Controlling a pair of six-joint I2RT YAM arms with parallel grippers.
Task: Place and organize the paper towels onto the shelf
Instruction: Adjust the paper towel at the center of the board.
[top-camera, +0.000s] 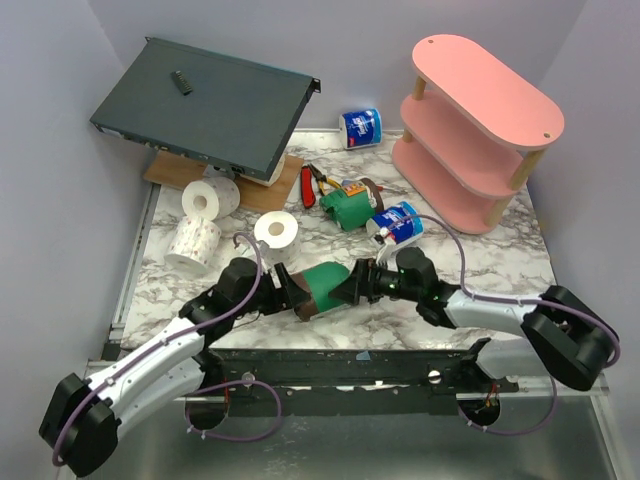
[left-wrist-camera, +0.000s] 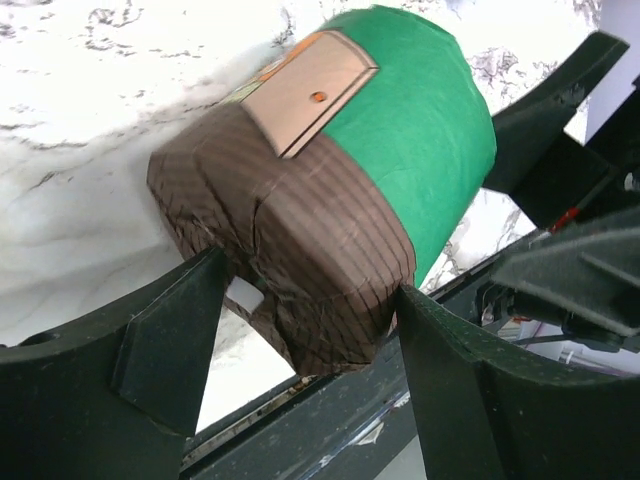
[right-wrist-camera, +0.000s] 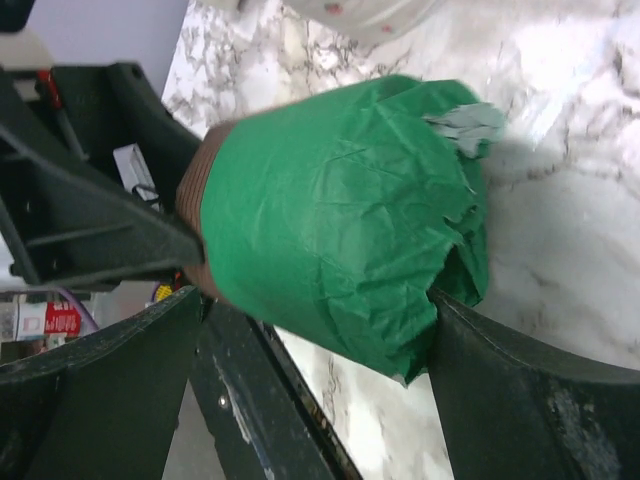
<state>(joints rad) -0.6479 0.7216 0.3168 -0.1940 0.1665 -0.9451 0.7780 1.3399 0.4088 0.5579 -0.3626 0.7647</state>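
Mid-handover by the tabletop's (top-camera: 480, 270) near edge: clamps the green-wrapped roll's (top-camera: 322, 287) brown end in the left gripper (left-wrist-camera: 308, 280), straddles its green end with the right gripper (right-wrist-camera: 315, 298), grip there unclear; next calls for one sure hold, then lifting to the shelf (top-camera: 490, 85) at the far right corner.

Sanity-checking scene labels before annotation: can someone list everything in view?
shelf: 1, pink, three tiers, far right
green-wrapped rolls: 2, green with brown band; one between the grippers, one mid-table
blue-and-white rolls: 2; one at the back beside the shelf, one by the right arm
white rolls: 3, left of centre, the last speckled
pliers: 1, red-handled, centre
metal box: 1, dark grey, far left, on a wooden board
table: 1, marble
left gripper: black, astride the roll's brown end
right gripper: black, astride its green end
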